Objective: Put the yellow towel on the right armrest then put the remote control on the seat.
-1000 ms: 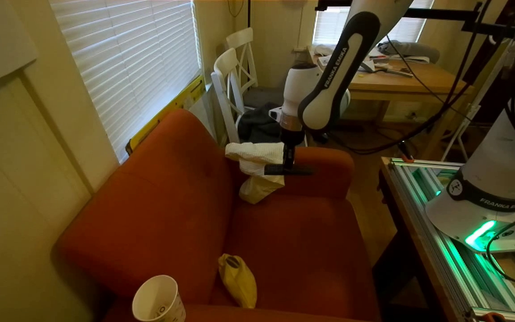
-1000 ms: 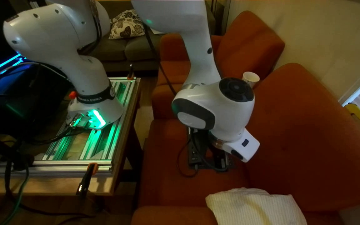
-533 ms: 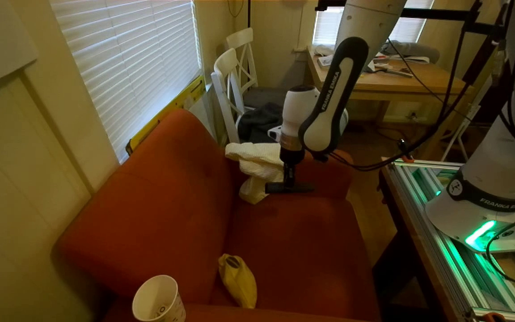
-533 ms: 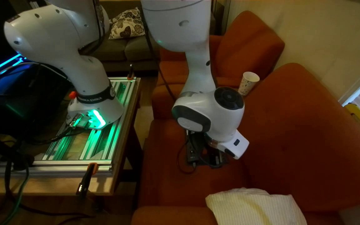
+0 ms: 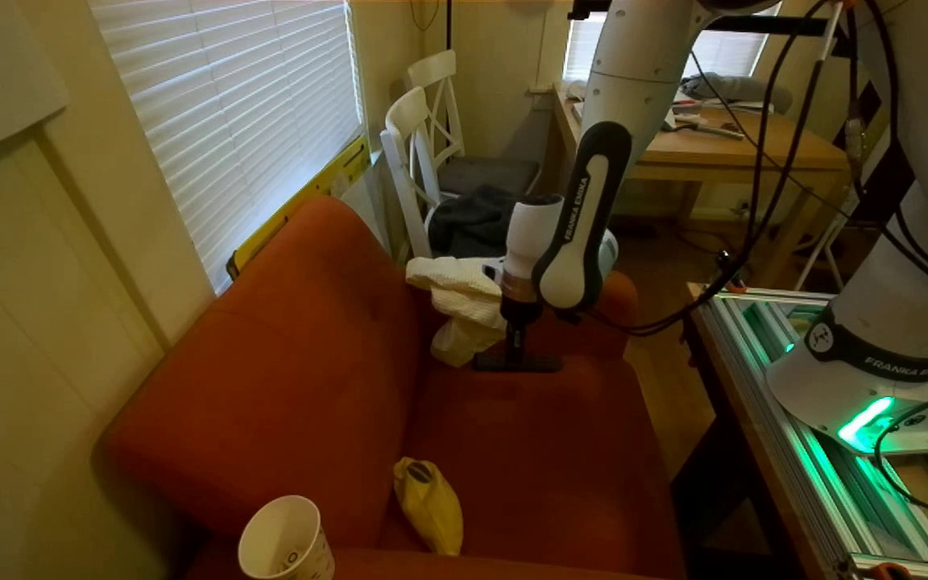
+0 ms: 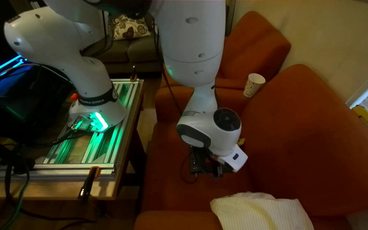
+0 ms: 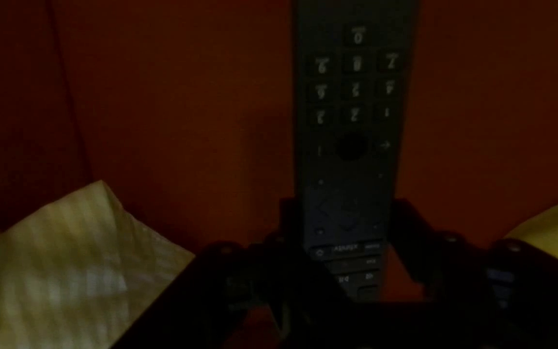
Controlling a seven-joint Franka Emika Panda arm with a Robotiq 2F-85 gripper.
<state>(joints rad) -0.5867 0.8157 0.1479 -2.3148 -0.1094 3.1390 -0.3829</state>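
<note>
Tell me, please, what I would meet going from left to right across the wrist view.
The yellow towel at the left edge → the remote control, keypad facing the camera → part of the yellow banana-shaped object, cut off by the right edge.

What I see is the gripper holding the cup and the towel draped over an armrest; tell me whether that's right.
Not quite: the gripper holds the remote, not the cup, as the wrist view shows. The towel is draped over an armrest, as you said.
</note>
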